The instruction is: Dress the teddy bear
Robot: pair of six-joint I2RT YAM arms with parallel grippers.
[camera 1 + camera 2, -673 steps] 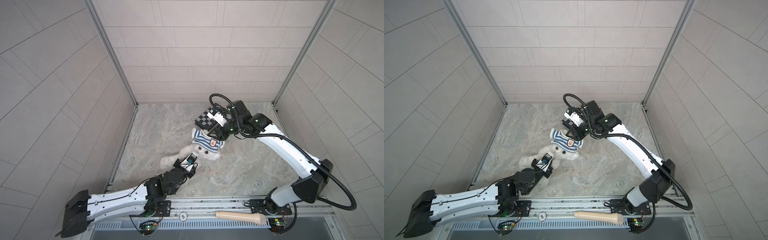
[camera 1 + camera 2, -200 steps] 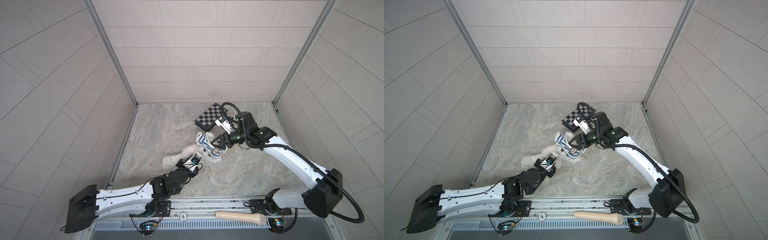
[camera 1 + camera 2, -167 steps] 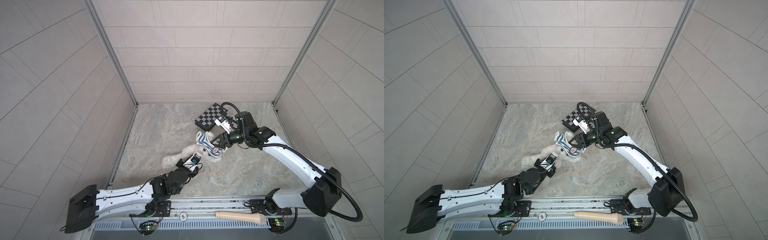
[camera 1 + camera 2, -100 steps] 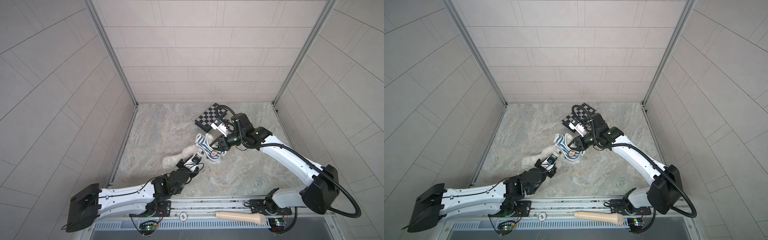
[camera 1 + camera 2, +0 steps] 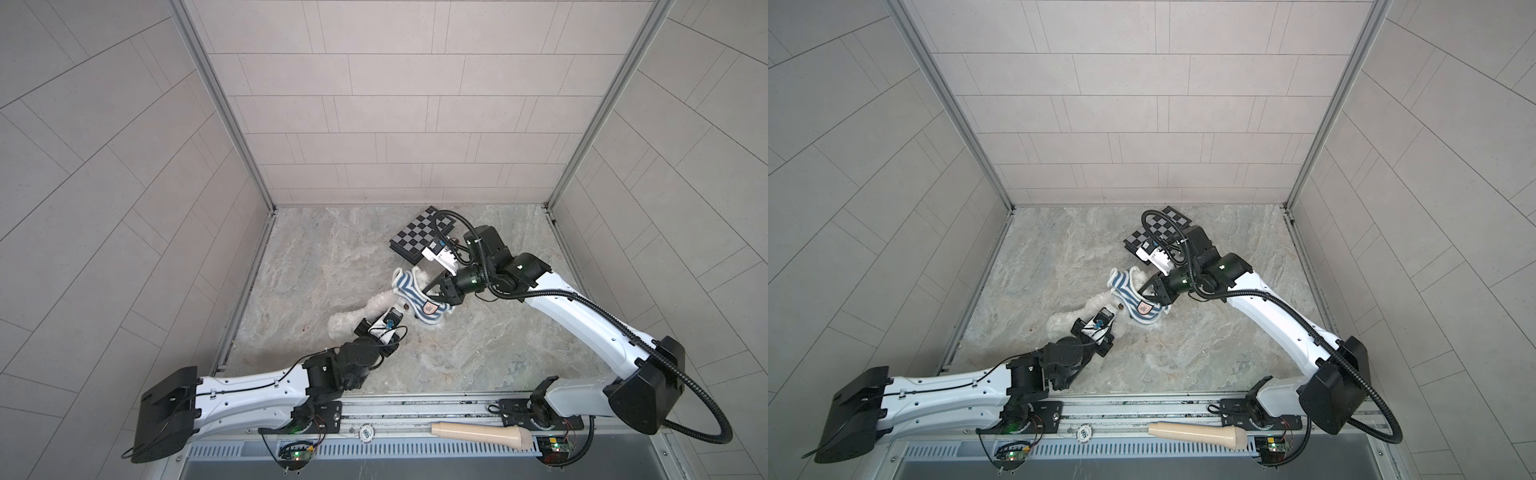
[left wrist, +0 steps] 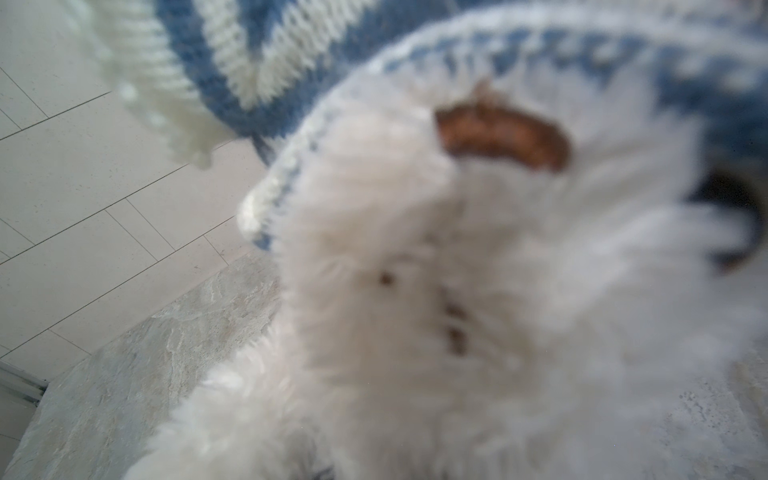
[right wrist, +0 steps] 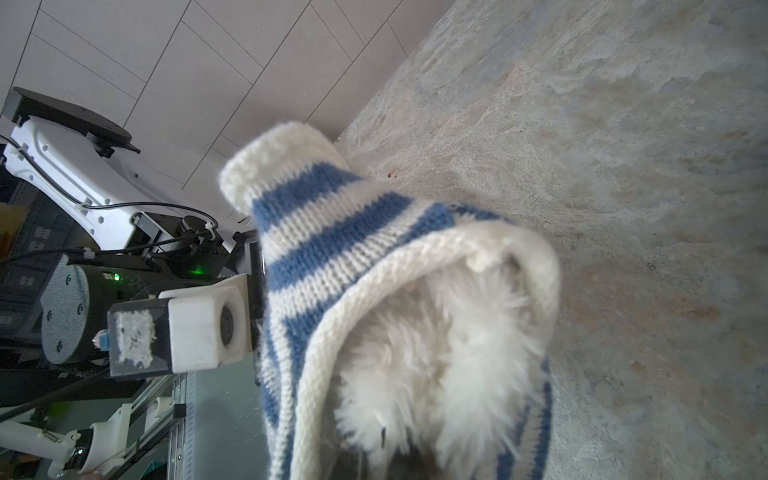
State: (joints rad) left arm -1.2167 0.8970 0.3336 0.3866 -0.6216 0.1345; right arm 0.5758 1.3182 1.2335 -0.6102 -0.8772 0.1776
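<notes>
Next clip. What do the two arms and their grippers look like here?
The left arm and right arm have white shells with black joints and black shoulder housings. A ribbed black hose loops along the right one; a thin black cable runs along the left. The left gripper and right gripper are black, each with a white camera block.

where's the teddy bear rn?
In both top views the teddy bear lies mid-floor, left of centre, its upper part inside the striped shirt. It is just in front of the chessboard, which sits toward the back wall.
</notes>
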